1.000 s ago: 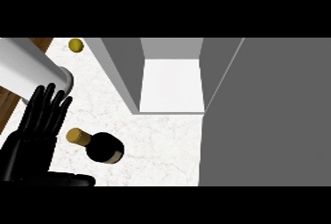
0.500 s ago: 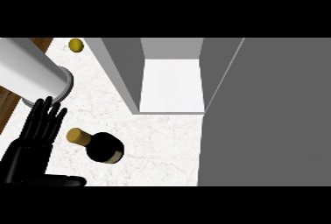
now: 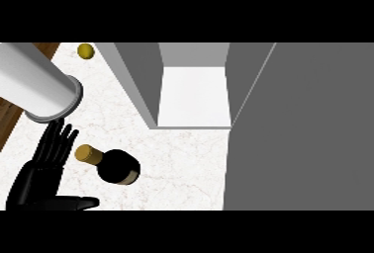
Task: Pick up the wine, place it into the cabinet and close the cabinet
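The left hand point(image 3: 42, 170) has drawn nearer, fingers straight and together — just left of the wine point(image 3: 113, 164). It should curl round the bottle's neck before lifting toward the open cabinet point(image 3: 194, 94).

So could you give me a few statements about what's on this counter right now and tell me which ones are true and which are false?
1. The wine bottle stands on the counter, outside the cabinet. True.
2. The cabinet is closed. False: it is open and its pale inner floor shows.
3. The left hand has its fingers wrapped around the bottle. False: the fingers are straight and lie beside the bottle's cork end, to its left.
4. A small yellow round object lies near the counter's far left edge. True.
5. The robot's right hand is reaching into the cabinet. False: no right hand shows in the head view.
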`<state>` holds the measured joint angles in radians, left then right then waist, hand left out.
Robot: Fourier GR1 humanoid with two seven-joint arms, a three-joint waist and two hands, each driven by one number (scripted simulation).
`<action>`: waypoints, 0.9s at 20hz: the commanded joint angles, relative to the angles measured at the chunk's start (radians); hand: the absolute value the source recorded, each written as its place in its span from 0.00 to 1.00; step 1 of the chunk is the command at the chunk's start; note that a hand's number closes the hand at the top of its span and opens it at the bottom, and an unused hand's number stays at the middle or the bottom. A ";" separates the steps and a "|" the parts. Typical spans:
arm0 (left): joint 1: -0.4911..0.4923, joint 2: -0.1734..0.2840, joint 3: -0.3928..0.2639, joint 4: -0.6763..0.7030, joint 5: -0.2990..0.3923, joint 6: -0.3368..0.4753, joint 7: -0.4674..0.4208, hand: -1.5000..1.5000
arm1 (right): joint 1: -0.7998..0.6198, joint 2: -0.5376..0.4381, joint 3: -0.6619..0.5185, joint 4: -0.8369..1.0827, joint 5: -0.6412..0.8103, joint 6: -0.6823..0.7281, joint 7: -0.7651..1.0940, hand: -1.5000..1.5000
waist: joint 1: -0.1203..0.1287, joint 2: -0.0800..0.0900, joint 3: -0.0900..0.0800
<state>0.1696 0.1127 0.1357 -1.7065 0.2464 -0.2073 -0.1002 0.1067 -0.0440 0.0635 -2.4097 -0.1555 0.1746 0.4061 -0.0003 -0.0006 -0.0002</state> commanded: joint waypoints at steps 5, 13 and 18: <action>-0.013 -0.012 0.003 0.134 -0.050 -0.025 -0.082 0.00 | 0.061 -0.002 -0.008 -0.085 -0.038 0.019 0.033 0.00 | -0.002 -0.001 0.000; -0.067 0.003 0.041 0.416 -0.069 -0.108 -0.276 0.00 | 0.054 0.043 0.102 -0.034 0.079 -0.013 -0.017 0.00 | -0.003 0.000 0.000; -0.174 0.042 0.061 0.517 -0.076 -0.110 -0.256 0.00 | 0.022 0.011 0.034 -0.053 0.020 0.005 0.027 0.00 | -0.003 0.000 0.000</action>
<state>0.0479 0.1253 0.1774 -1.2833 0.1746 -0.2945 -0.3335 0.1095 -0.0242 0.1051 -2.4330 -0.1127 0.1673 0.4218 -0.0023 -0.0003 -0.0002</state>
